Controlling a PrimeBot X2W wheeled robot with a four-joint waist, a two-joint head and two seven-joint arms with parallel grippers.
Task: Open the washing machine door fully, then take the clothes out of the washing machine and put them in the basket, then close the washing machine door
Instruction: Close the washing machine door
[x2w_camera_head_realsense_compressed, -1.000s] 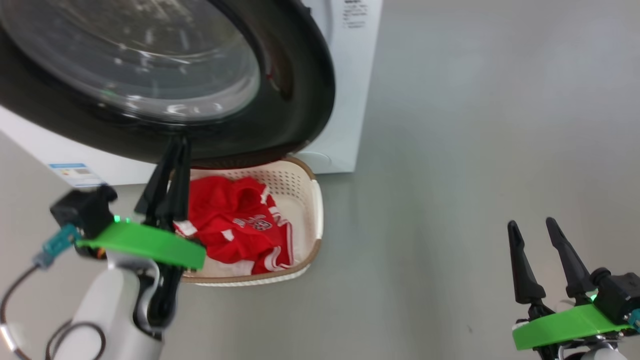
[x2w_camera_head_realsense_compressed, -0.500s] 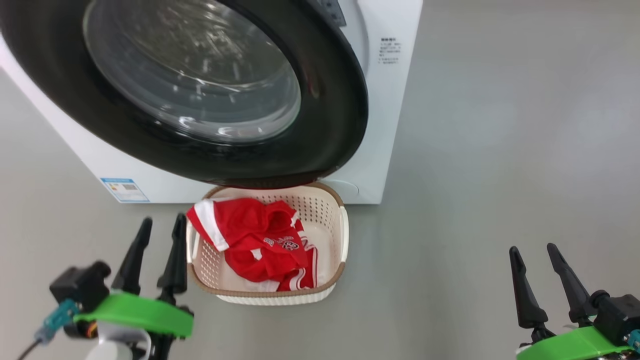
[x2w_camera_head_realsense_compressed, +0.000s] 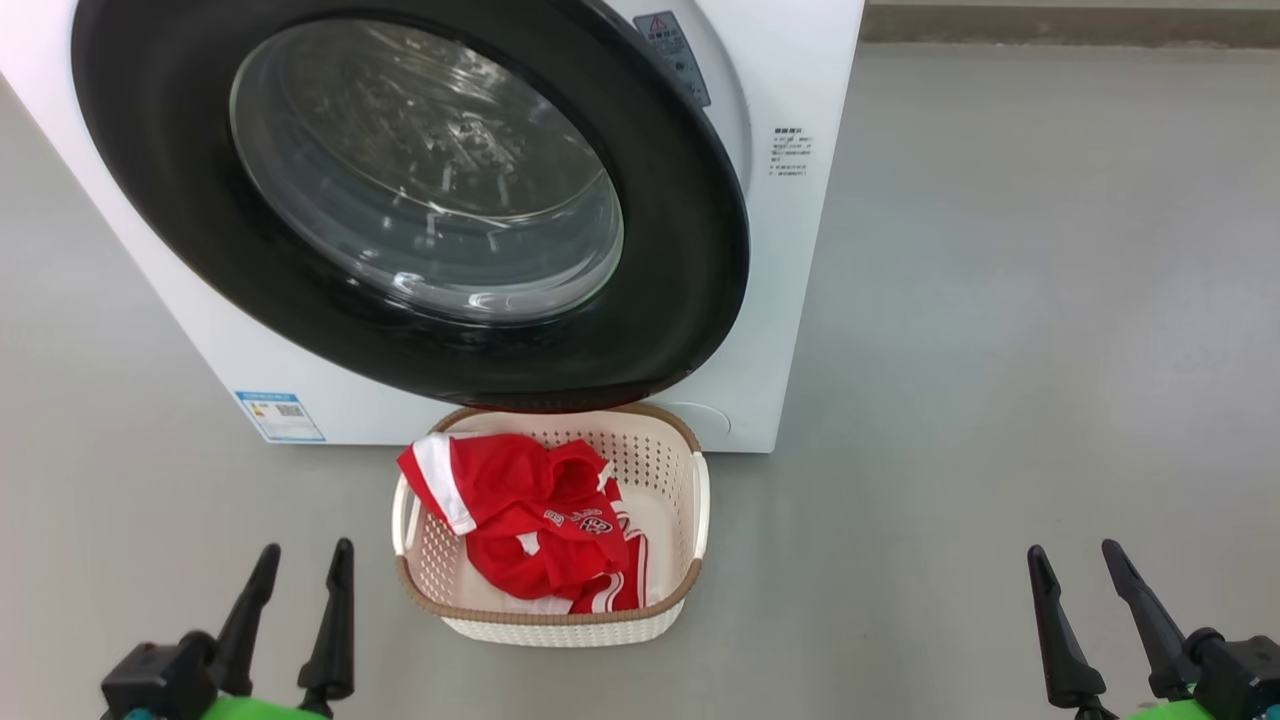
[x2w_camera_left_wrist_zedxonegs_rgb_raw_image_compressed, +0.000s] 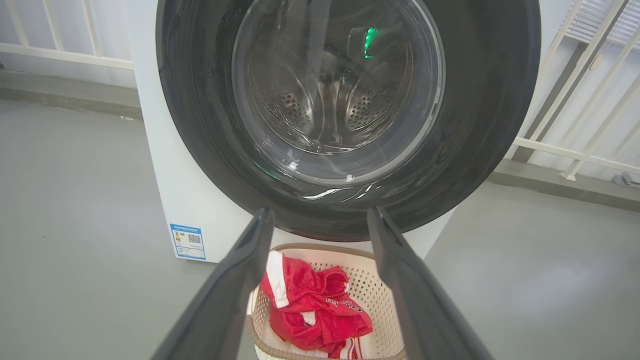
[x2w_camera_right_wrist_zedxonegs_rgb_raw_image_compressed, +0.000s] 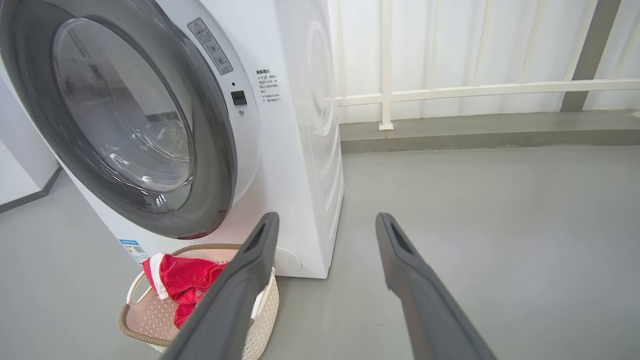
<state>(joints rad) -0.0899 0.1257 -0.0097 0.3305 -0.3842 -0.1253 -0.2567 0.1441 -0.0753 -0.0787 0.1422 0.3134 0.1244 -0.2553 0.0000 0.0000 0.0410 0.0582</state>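
Observation:
The white washing machine (x2w_camera_head_realsense_compressed: 790, 300) fills the upper left of the head view. The washing machine door (x2w_camera_head_realsense_compressed: 150, 180), round and glossy black with a glass bowl, stands ajar, its free edge off the front; it is not latched. Through the glass of the door (x2w_camera_left_wrist_zedxonegs_rgb_raw_image_compressed: 490, 100) the steel drum shows. Below it stands the basket (x2w_camera_head_realsense_compressed: 560, 625) with the red clothes (x2w_camera_head_realsense_compressed: 530, 520) piled inside, one white-trimmed edge lying over its left rim. My left gripper (x2w_camera_head_realsense_compressed: 305, 548) is open left of the basket, holding nothing. My right gripper (x2w_camera_head_realsense_compressed: 1070, 548) is open far to the right over bare floor.
A blue label (x2w_camera_head_realsense_compressed: 280, 415) sits low on the machine's front. Grey floor stretches right of the machine. A white railing (x2w_camera_right_wrist_zedxonegs_rgb_raw_image_compressed: 450, 90) and a low kerb run behind it. The basket (x2w_camera_right_wrist_zedxonegs_rgb_raw_image_compressed: 145, 325) stands directly under the door's lower edge.
The head camera has drawn back and tilted up. My left gripper, shut by the door's lower edge above the basket, has opened and pulled back low and left. The right gripper stayed open.

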